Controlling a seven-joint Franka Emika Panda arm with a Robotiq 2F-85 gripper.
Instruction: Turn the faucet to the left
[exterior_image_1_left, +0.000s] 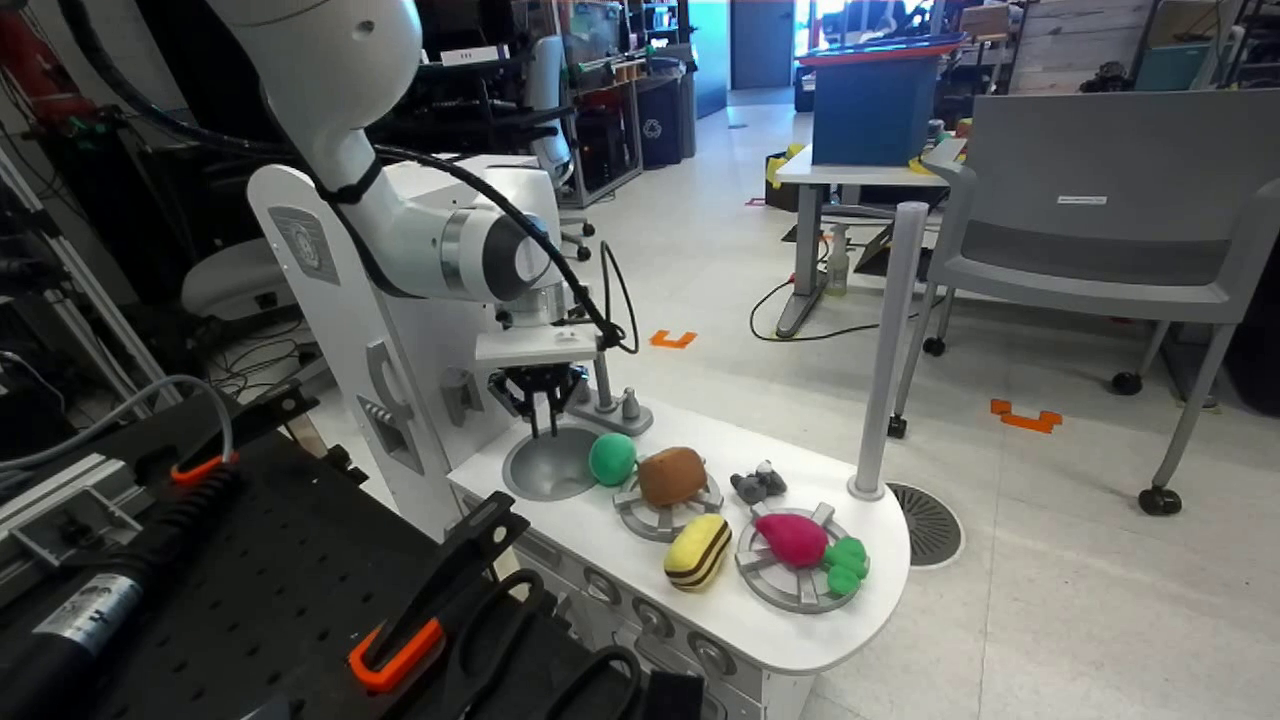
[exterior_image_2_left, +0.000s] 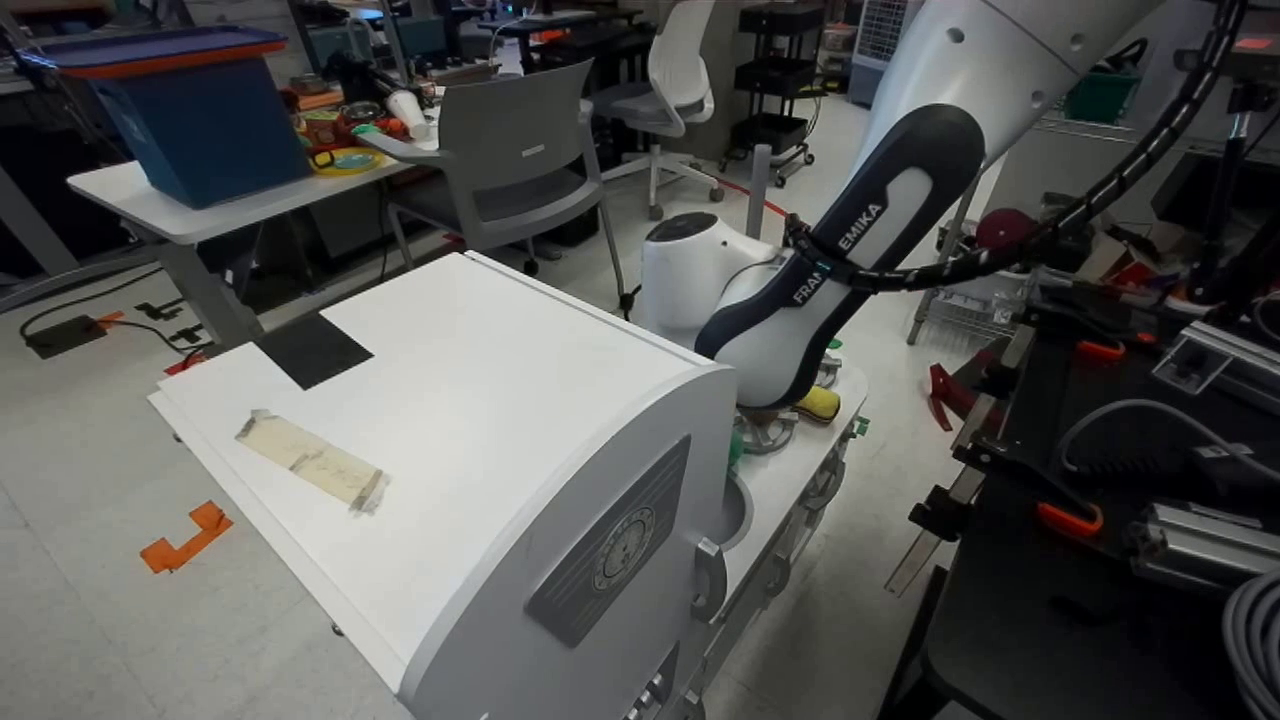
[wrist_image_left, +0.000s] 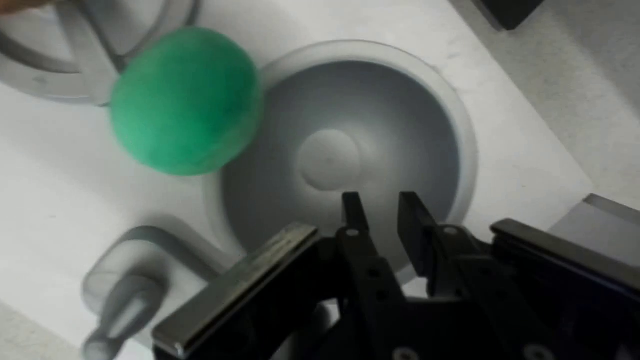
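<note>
The silver-grey faucet (exterior_image_1_left: 604, 385) stands at the back edge of the white toy kitchen counter, behind the sink, partly hidden by my gripper. In the wrist view its grey base and a short handle (wrist_image_left: 131, 302) show at lower left, and my gripper covers much of the rest. My gripper (exterior_image_1_left: 544, 432) points down over the round grey sink basin (exterior_image_1_left: 552, 478), in front of the faucet and apart from it. In the wrist view the two black fingers (wrist_image_left: 380, 197) stand a small gap apart with nothing between them. In the remaining exterior view the gripper and faucet are hidden.
A green ball-like toy (exterior_image_1_left: 612, 459) sits at the sink's rim. A brown toy (exterior_image_1_left: 672, 476), yellow toy (exterior_image_1_left: 698, 552), grey toy (exterior_image_1_left: 758, 484) and pink toy (exterior_image_1_left: 793, 540) lie farther along. A tall cabinet part (exterior_image_2_left: 600, 520) rises beside the sink. A grey post (exterior_image_1_left: 890, 350) stands at the far end.
</note>
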